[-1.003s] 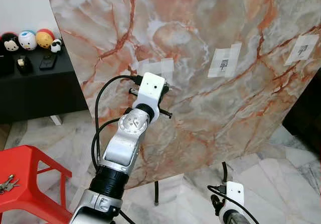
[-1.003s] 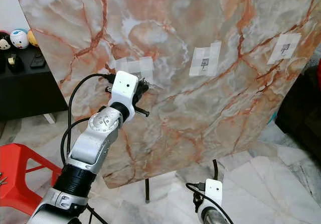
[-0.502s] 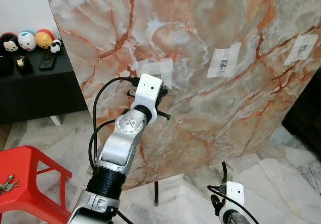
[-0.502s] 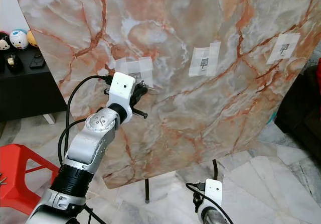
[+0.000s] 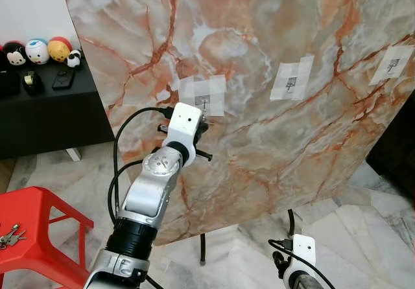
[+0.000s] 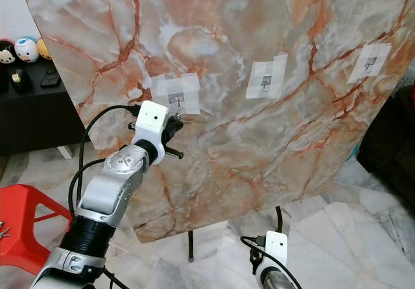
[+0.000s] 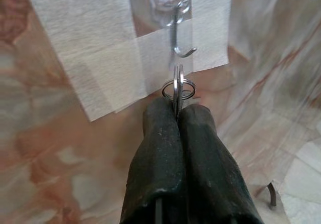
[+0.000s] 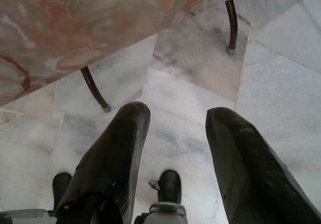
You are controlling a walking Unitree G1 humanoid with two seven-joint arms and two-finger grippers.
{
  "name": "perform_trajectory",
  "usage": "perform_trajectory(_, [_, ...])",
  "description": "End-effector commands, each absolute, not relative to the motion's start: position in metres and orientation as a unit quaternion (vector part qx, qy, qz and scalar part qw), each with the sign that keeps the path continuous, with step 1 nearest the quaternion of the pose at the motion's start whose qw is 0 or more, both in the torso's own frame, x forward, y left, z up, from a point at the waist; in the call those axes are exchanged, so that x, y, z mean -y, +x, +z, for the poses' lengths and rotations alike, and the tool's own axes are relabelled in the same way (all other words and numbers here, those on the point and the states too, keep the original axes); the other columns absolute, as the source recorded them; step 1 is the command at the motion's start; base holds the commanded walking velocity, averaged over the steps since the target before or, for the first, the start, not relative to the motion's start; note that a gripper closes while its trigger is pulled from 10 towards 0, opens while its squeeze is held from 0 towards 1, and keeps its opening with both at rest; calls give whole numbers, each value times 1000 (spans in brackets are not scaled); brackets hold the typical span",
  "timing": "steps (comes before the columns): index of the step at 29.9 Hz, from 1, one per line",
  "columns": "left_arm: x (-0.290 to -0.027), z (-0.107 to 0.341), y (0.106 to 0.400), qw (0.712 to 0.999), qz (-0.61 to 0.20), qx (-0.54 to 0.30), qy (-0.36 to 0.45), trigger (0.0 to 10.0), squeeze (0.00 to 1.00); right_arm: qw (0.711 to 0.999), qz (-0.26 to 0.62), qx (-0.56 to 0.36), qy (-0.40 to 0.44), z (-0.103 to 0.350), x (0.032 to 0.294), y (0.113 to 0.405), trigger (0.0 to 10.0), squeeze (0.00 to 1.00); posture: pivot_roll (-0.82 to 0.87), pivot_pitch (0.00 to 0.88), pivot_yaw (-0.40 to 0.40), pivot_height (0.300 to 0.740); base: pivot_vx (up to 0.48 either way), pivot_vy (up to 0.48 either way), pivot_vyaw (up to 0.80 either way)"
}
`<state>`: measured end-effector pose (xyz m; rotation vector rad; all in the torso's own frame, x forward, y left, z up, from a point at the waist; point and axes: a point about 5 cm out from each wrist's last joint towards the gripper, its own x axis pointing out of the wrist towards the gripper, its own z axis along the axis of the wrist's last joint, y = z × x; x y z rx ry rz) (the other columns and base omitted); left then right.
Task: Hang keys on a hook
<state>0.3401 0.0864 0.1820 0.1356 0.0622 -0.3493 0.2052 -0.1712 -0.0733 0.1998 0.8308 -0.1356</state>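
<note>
My left gripper [image 7: 177,111] is shut on a metal key ring [image 7: 178,89], which pokes out from between its black fingers [image 7: 155,153]. The ring hangs just below the tip of a small clear hook [image 7: 176,28] taped to the marble board. In the left eye view the left gripper [image 5: 202,122] is raised to the leftmost taped hook [image 5: 203,98] on the upright marble panel [image 5: 259,56]. My right gripper [image 8: 175,128] hangs low over the floor with its fingers apart and nothing between them. Another bunch of keys [image 5: 9,235] lies on the red stool [image 5: 32,218].
Two more taped hooks [image 5: 291,81] [image 5: 391,65] sit further right on the panel. The panel stands on thin dark legs [image 5: 202,249] over a marble tile floor. A black cabinet [image 5: 45,114] with small toys [image 5: 37,50] stands at the back left.
My left arm has drawn back and to the left, uncovering the taped hook. The right arm stays hanging where it was.
</note>
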Motion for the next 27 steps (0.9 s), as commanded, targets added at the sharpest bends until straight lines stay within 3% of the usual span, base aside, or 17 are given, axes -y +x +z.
perform_trajectory(1, [-86, 183, 340, 982, -172, -34, 69, 10000, 0, 907, -69, -403, 96, -73, 173, 205, 10000, 0, 94, 0, -61, 740, 0, 0, 0])
perform_trajectory(9, [-78, 190, 336, 976, -205, -16, 69, 10000, 0, 909, -69, -401, 94, -72, 174, 207, 10000, 0, 93, 0, -61, 740, 0, 0, 0])
perform_trajectory(27, [-82, 201, 340, 979, -189, -1, 70, 10000, 0, 908, -68, -402, 95, -73, 172, 206, 10000, 0, 94, 0, -60, 740, 0, 0, 0])
